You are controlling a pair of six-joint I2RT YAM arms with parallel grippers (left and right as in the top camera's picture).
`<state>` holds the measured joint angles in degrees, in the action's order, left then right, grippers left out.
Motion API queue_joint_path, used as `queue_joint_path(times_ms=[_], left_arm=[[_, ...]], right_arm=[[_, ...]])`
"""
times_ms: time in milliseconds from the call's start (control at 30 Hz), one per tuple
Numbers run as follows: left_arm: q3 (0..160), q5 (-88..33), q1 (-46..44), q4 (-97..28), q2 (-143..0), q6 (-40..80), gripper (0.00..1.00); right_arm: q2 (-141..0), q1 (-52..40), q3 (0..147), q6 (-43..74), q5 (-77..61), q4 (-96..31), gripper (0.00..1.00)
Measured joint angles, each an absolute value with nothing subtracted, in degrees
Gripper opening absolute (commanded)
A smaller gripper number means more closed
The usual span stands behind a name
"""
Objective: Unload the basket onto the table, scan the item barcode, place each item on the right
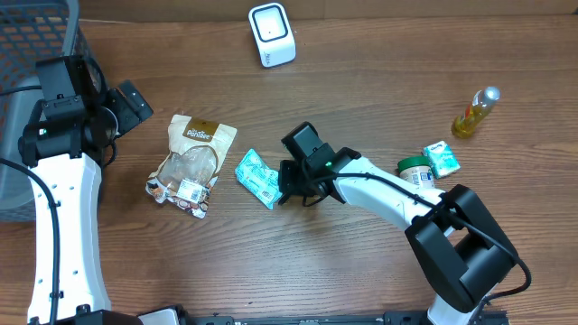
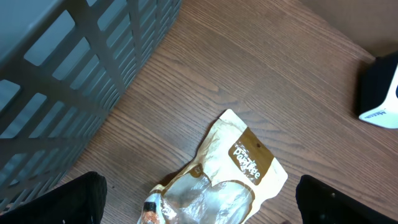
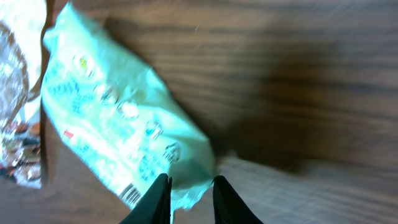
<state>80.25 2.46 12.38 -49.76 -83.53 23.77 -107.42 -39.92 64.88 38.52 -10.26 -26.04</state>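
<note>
Right gripper (image 3: 189,196) is low over the table, jaws a narrow gap apart with the corner of the teal packet (image 3: 124,118) between them. Cannot tell if the pads actually pinch it; only the fingertips show at the frame edge. The packet lies flat mid-table, beside the snack bag (image 1: 190,162). The barcode (image 3: 130,194) is blurred and next to one finger. Left gripper (image 2: 202,202) is spread wide and holds nothing, only its finger ends showing. The white scanner (image 1: 272,34) is at the far edge, well apart. The basket (image 1: 36,54) is cropped at left.
</note>
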Motion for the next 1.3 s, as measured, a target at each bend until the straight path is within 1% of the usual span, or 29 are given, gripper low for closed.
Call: queue_joint_path(times_ms=[233, 500, 533, 633, 733, 867, 1067, 1300], left_arm=[[80.25, 2.46, 12.38, -49.76, -83.53, 23.77, 1.00], [80.25, 2.46, 12.38, -49.76, -83.53, 23.77, 1.00], [80.25, 2.46, 12.38, -49.76, -83.53, 23.77, 0.99], [80.25, 2.46, 12.38, -49.76, -83.53, 23.77, 0.99], [80.25, 2.46, 12.38, -49.76, -83.53, 23.77, 0.99], [80.25, 2.46, 12.38, -49.76, -83.53, 23.77, 1.00], [80.25, 2.46, 12.38, -49.76, -83.53, 23.77, 1.00], [80.25, 2.46, 12.38, -49.76, -83.53, 23.77, 1.00]], right_arm=[[-107.42, -41.19, 64.88, 38.61, -12.16, -26.09, 0.24], [-107.42, -41.32, 64.86, 38.61, -6.24, -23.42, 0.24], [-107.42, -41.34, 64.86, 38.59, -5.67, -23.11, 0.23], [-107.42, -41.34, 64.86, 38.59, -4.64, -23.05, 0.15], [-107.42, -41.34, 64.86, 38.65, -3.07, -22.52, 0.10], [-107.42, -41.34, 64.86, 38.79, -1.26, -21.28, 0.09], [-107.42, -41.32, 64.86, 38.76, 2.24, -18.02, 0.04], [-107.42, -41.32, 64.86, 38.79, 7.38, -14.66, 0.04]])
